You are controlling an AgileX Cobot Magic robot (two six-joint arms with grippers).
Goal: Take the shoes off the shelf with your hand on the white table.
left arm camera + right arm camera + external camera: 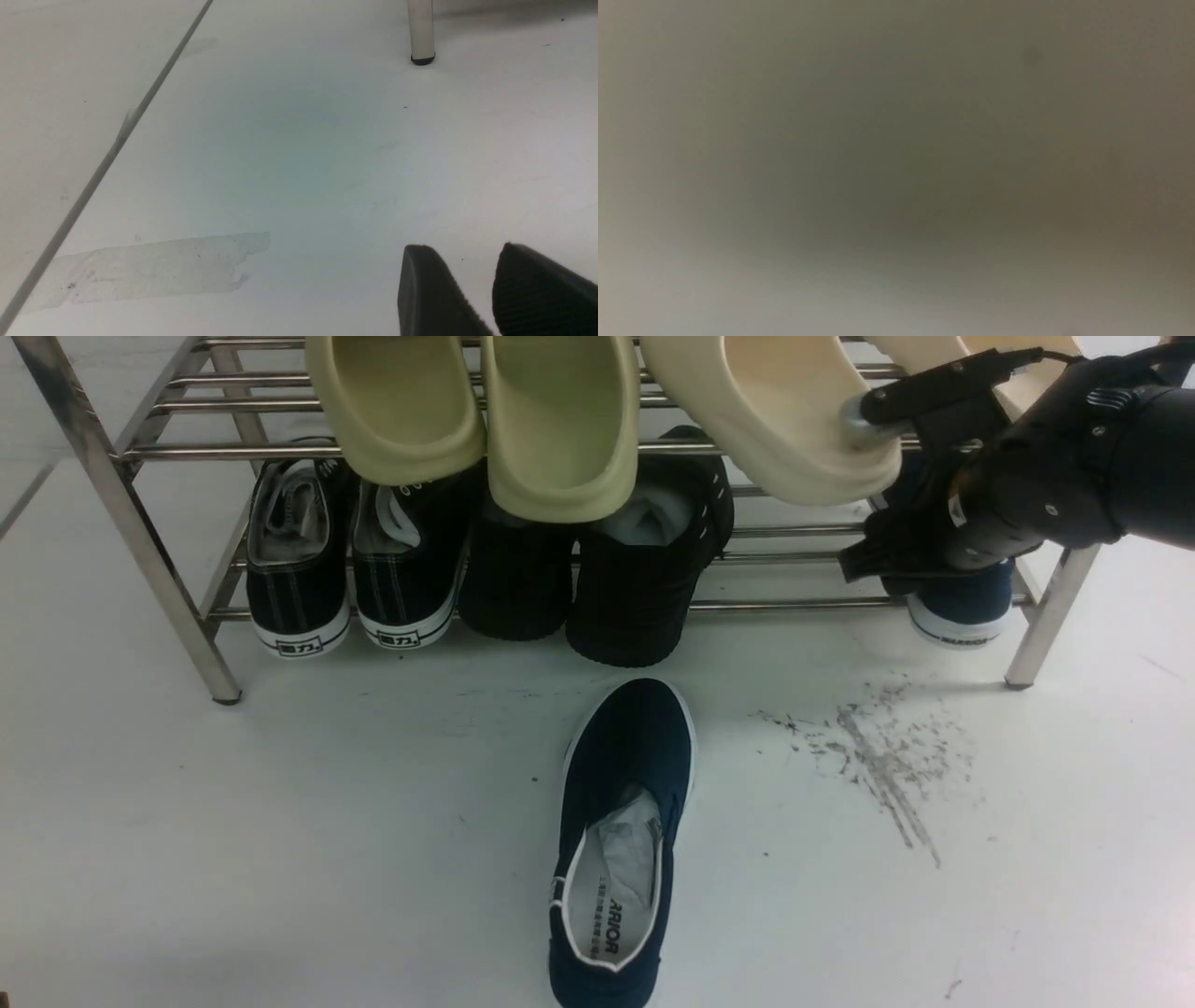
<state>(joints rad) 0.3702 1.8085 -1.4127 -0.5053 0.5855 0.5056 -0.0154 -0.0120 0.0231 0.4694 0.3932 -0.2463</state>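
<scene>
One navy slip-on shoe (625, 784) lies on the white table (280, 803) in front of the shelf (140, 523), with its white insole showing. The other navy shoe (966, 607) stands on the lower tier at the far right, mostly hidden behind my right gripper (887, 555). That black gripper reaches in under the upper tier, right against this shoe; how its jaws stand is hidden. The right wrist view is a blur. My left gripper (462, 249) hovers over bare table, its fingertips (420, 280) apart with nothing between them.
Black lace-up sneakers (299, 569) and all-black shoes (644, 579) fill the lower tier's left and middle. Cream slippers (560, 420) hang over the upper tier, one (775, 411) just above my right wrist. Dark scuff marks (878, 756) lie right of the shoe. A shelf leg (422, 32) stands ahead of the left gripper.
</scene>
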